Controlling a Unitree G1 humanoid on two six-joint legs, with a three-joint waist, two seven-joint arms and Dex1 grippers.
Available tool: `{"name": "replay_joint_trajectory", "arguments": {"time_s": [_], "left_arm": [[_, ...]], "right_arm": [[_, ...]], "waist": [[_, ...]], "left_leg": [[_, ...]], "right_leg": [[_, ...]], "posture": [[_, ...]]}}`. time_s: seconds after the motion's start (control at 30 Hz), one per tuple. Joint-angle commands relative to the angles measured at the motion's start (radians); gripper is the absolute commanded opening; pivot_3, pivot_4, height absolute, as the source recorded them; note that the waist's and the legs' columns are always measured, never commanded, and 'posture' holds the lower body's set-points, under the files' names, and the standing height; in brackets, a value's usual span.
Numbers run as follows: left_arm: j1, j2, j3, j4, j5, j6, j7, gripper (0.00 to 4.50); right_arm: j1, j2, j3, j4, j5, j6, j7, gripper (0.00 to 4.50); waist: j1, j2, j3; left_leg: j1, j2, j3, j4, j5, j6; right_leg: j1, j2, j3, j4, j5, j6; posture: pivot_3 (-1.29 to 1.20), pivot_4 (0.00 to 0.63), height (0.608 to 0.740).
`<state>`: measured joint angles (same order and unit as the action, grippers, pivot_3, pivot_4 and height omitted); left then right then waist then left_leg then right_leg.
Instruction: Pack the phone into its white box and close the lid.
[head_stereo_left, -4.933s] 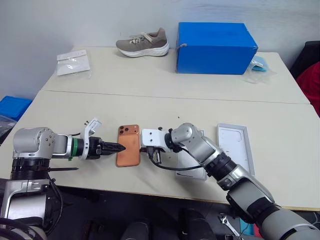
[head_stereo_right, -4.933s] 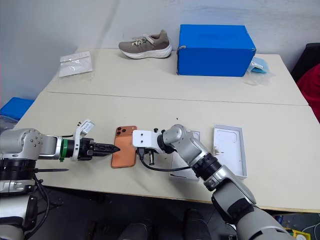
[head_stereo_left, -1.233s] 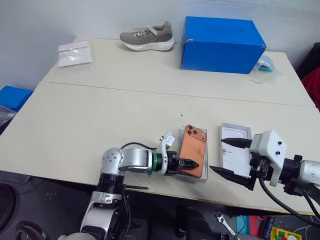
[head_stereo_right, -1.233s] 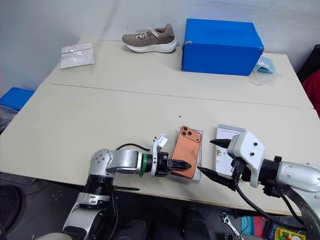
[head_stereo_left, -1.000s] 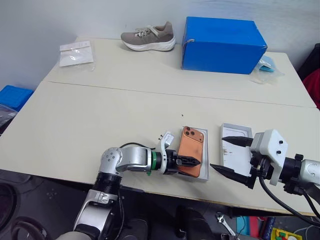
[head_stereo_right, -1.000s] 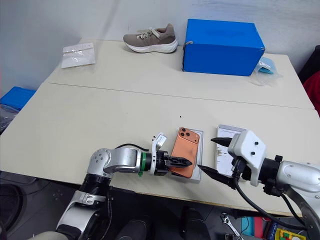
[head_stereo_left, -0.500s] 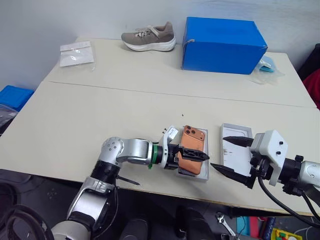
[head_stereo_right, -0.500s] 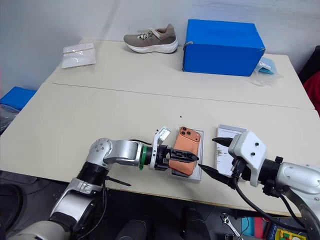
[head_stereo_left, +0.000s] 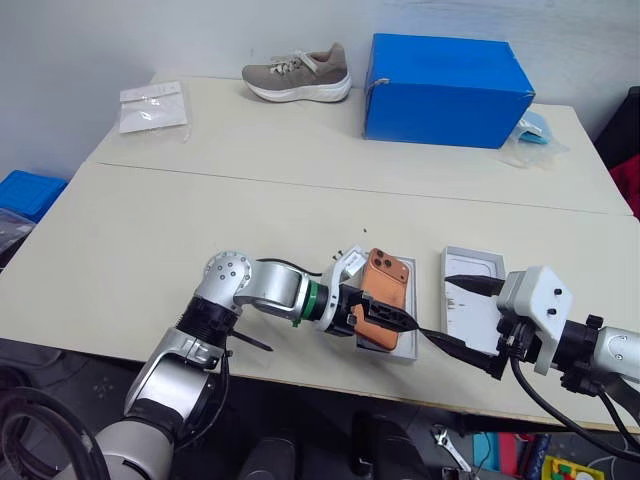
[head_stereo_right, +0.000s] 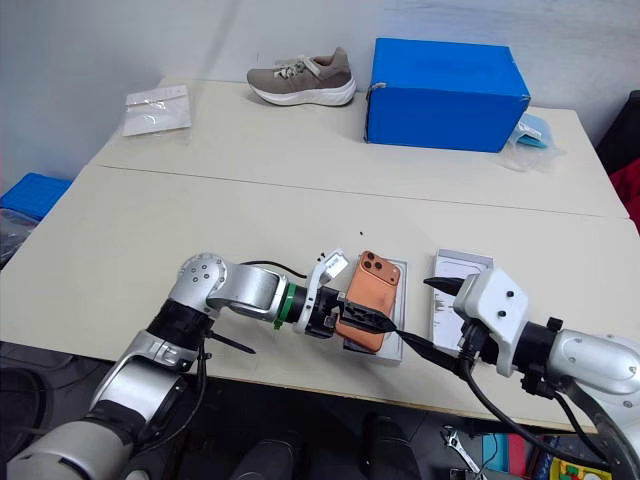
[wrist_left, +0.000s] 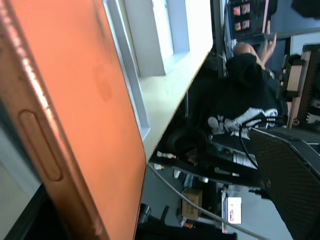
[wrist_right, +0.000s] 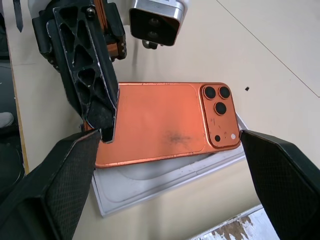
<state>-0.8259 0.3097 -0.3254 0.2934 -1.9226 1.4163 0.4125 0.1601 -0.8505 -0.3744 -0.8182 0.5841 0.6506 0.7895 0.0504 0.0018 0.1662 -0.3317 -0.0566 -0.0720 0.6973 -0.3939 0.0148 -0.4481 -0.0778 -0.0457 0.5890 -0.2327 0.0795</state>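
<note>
Up close, we see the phone (wrist_right: 165, 122) lying camera-side up on top of the white box (wrist_right: 150, 182), skewed and not seated inside. Our left gripper (head_stereo_left: 385, 318) hovers spread wide over the phone's near end, gripping nothing. Our right gripper (head_stereo_left: 455, 312), at three o'clock from the phone, is also wide open and empty. The lid (head_stereo_left: 474, 305) lies just beyond it on the table (head_stereo_left: 200, 230).
</note>
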Motion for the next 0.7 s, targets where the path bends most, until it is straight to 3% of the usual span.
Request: {"name": "replay_joint_trajectory", "arguments": {"time_s": [0.03,0.7], "left_arm": [[-0.048,0.016,-0.027,-0.010,-0.027,0.024,-0.022,4.47],[-0.216,0.025,-0.036,0.102,0.092,0.154,-0.148,4.47]], "right_arm": [[-0.005,0.008,0.002,-0.005,-0.003,-0.028,-0.012,4.50],[0.018,0.013,0.033,0.010,-0.028,-0.072,-0.022,4.50]], "waist": [[-0.002,0.000,0.000],[-0.001,0.000,0.000]], "left_leg": [[0.000,0.000,0.000,0.000,0.000,0.000],[0.000,0.000,0.000,0.000,0.000,0.000]], "right_leg": [[0.000,0.000,0.000,0.000,0.000,0.000],[0.000,0.000,0.000,0.000,0.000,0.001]], "posture": [[0.00,0.150,0.740],[0.00,0.150,0.740]]}}
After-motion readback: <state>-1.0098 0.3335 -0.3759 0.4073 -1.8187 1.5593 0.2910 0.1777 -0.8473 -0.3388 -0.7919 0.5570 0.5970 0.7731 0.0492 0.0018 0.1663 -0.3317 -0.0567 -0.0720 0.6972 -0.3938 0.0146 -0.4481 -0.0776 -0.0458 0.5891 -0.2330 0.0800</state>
